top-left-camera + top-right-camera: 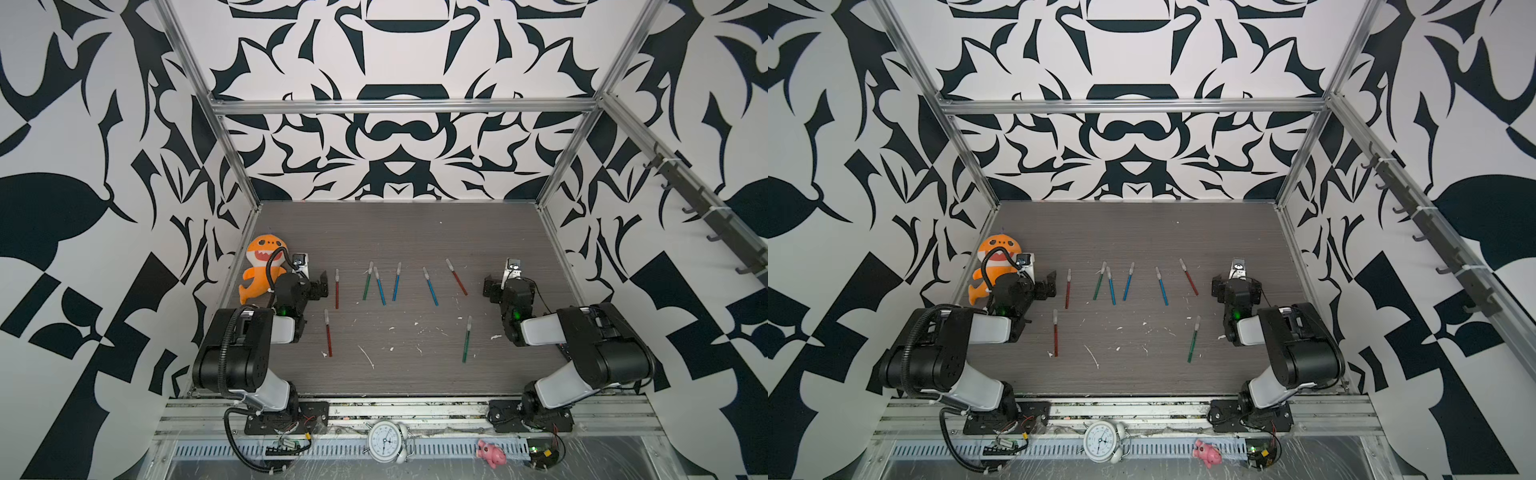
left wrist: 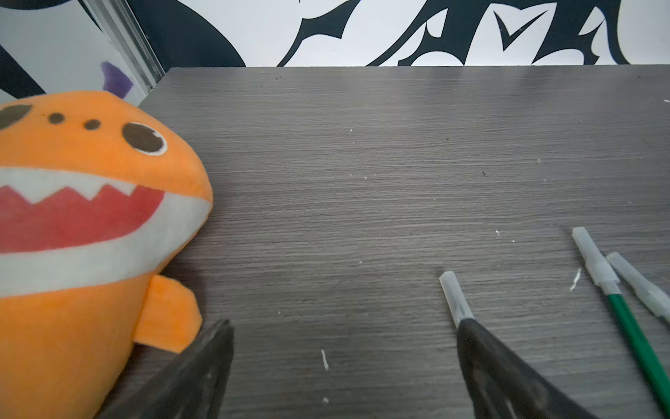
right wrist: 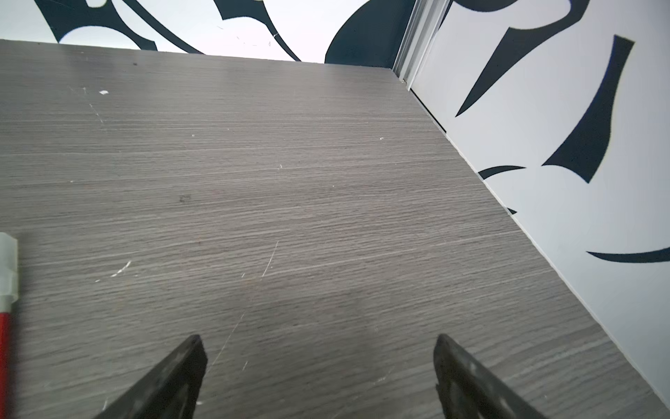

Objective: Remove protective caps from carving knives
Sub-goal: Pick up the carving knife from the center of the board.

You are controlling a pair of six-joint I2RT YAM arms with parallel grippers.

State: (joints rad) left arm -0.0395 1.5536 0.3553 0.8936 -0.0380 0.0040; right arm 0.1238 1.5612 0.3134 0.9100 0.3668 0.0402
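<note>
With left tool (image 2: 344, 326) and right tool (image 3: 319, 344) both gaping wide and empty either side of eight capped knives (image 1: 431, 286) lying flat across the worktop (image 1: 395, 232), seems best to pin a light, stiff, roll-prone handle (image 2: 631, 326) with one and tug its snug, slick-looking cap (image 2: 594, 259) with the other.

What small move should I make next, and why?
Probably shift the left gripper sideways until it straddles the nearest red knife. It and the right gripper stand open and empty, no cap is off yet, and this knife's cap lies just beside a left fingertip.
</note>
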